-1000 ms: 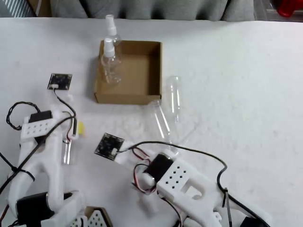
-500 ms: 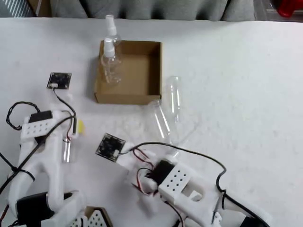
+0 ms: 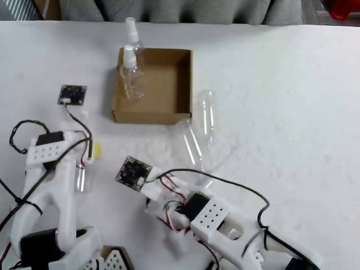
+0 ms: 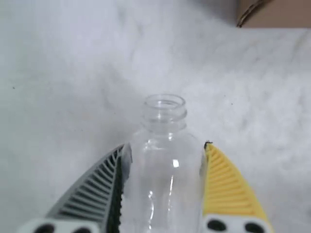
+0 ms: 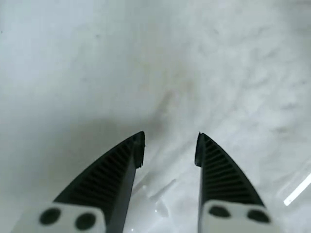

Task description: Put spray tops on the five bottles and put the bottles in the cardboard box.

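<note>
Item: uncapped clear plastic bottle (image 4: 165, 194), clamped in L hand (image 4: 164, 146), by bench's (image 3: 292, 84) left edge. R hand (image 5: 169, 138) released, gripping nothing, low over bench twd near edge. Brown cardboard box (image 3: 183, 84) twd far edge. Risk: if you bring a top in off-centre, the neck gets shoved and the bottle slips or twists in the ribbed grip.

Clear open-necked bottle (image 4: 164, 170) in left claw (image 4: 164, 145)
</note>
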Robot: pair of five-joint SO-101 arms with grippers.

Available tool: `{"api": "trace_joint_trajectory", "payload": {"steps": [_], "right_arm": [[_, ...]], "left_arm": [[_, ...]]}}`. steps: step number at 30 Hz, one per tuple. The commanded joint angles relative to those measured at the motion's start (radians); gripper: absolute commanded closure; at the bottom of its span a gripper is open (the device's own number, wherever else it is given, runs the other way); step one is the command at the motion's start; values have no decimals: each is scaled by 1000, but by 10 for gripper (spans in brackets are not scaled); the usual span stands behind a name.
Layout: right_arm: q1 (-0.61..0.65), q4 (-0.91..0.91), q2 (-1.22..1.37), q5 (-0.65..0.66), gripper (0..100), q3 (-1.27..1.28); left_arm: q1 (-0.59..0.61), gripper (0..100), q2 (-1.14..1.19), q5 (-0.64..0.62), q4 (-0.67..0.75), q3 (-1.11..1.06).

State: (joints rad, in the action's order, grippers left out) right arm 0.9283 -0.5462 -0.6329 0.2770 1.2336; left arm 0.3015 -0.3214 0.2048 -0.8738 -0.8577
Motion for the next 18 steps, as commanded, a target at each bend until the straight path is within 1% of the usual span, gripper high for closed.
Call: {"api": "trace_joint_trajectory", "payload": {"steps": [1, 5, 8, 12, 16, 18], "right_arm": [[-48, 13, 1, -2, 854, -6], [-62, 18, -1, -2, 854, -6], [-61, 19, -1, -2, 854, -6], [-59, 22, -1, -2, 854, -8], [-71, 96, 1, -2, 854, 2], [-97, 142, 1, -8, 854, 25]], "left_arm": [[-33, 979, -2, -3, 25, 12], [-35, 979, -2, 0, 28, 0], [-36, 979, -4, 52, 32, -8], [-36, 979, -2, 58, 32, -5], [-36, 979, -2, 57, 46, -3], [-38, 979, -2, 57, 51, -2]]}}
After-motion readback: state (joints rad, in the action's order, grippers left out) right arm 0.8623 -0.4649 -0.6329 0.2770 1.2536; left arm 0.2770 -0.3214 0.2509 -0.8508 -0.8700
